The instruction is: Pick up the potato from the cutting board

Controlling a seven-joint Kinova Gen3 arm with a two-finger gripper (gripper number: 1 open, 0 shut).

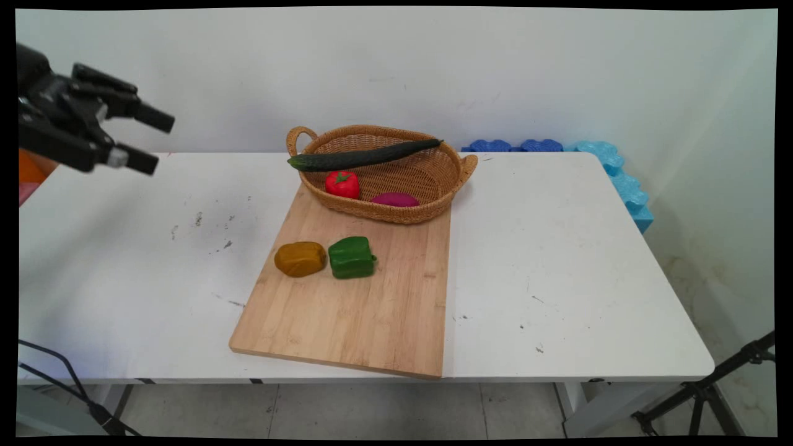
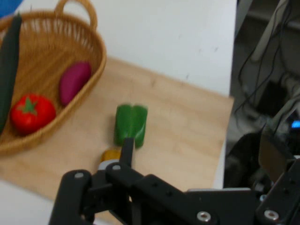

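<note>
The wooden cutting board is lying closest to us on the white counter, its near edge almost reaching the counter's front rim. Nothing is sitting on that near half. Further up the board, two pieces are resting side by side: a brownish-yellow potato on the left and a green bell pepper just to its right, so close that they are touching or nearly so. Beyond them, the wicker basket is sitting with its near side on the far end of the board. Inside it, a red tomato is lying at the left and a purple vegetable just to the right, near the front wall. A long dark green cucumber is lying across the basket's rim, its left end poking out past the left handle. Behind the counter, blue foam pieces are running along the wall at the right.

Up at the far left, the black tool is hovering high above the counter, well apart from everything, its two fingers standing apart and gripping nothing. The hand view is looking down over the pepper, the potato and the basket.
</note>
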